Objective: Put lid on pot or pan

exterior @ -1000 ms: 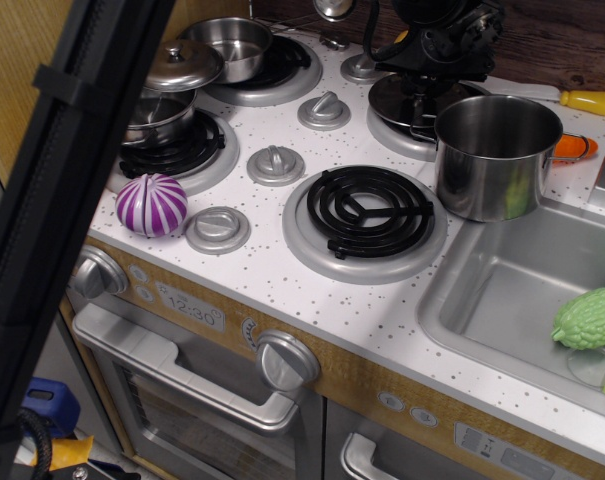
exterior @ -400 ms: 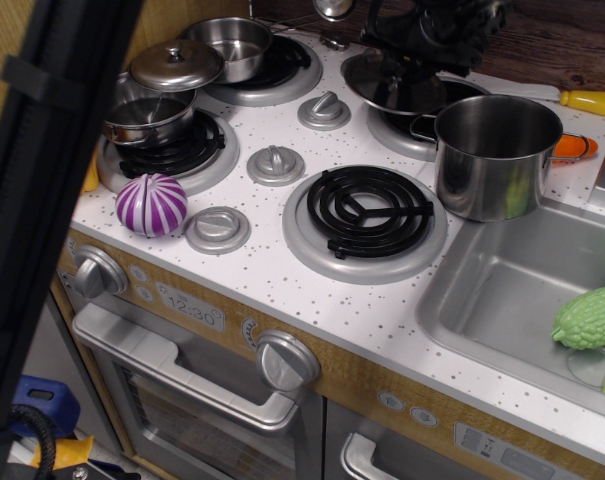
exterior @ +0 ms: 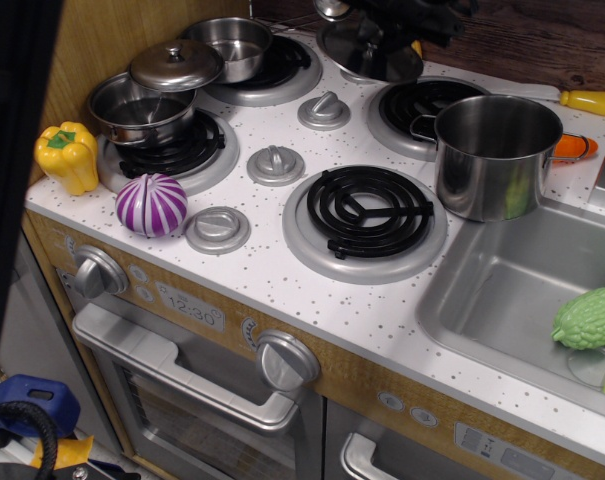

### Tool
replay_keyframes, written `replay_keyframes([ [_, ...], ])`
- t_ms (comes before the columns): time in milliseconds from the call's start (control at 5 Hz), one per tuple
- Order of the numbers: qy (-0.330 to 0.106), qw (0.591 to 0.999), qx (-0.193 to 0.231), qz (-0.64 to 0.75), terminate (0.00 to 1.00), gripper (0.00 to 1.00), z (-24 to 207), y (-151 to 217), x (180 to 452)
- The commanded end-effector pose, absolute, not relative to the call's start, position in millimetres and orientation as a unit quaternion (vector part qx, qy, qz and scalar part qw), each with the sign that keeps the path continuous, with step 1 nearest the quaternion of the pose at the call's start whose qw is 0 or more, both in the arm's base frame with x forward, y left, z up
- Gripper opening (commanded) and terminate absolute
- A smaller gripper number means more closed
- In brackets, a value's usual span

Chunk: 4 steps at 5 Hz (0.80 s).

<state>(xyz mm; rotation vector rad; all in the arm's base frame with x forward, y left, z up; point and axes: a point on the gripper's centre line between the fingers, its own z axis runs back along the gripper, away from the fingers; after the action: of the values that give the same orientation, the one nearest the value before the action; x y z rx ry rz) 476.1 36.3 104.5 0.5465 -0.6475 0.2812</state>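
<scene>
The lid (exterior: 367,52), round shiny steel with a dark mirror-like top, hangs tilted in the air at the back of the stove, left of the back right burner (exterior: 422,105). My gripper (exterior: 400,18) is black, mostly cut off by the top edge, and is shut on the lid from above. The tall steel pot (exterior: 497,150) stands open at the right, next to the sink, to the right of and below the lid. A smaller pot (exterior: 142,108) on the left burner carries a paler domed lid (exterior: 175,65) lying askew on its rim. A steel pan (exterior: 237,42) sits on the back left burner.
A yellow pepper (exterior: 67,155) and a purple striped ball (exterior: 152,205) lie at the counter's left front. The sink (exterior: 502,290) holds a green bumpy vegetable (exterior: 590,318). A yellow-handled tool (exterior: 590,101) lies at the back right. A dark arm column (exterior: 12,150) blocks the left edge.
The lid has been lifted off the back right burner and carried left and up in my gripper. The dark column in front has shifted left, uncovering the yellow pepper.
</scene>
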Motion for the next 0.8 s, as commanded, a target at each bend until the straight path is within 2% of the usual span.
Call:
replay_keyframes([
  [0, -0.352, 0.890, 0.227, 0.181, 0.00, 0.00, 153.0, 8.9, 468.0],
  [600, -0.344, 0.892, 0.185, 0.228, 0.00, 0.00, 159.0, -55.9, 460.9],
])
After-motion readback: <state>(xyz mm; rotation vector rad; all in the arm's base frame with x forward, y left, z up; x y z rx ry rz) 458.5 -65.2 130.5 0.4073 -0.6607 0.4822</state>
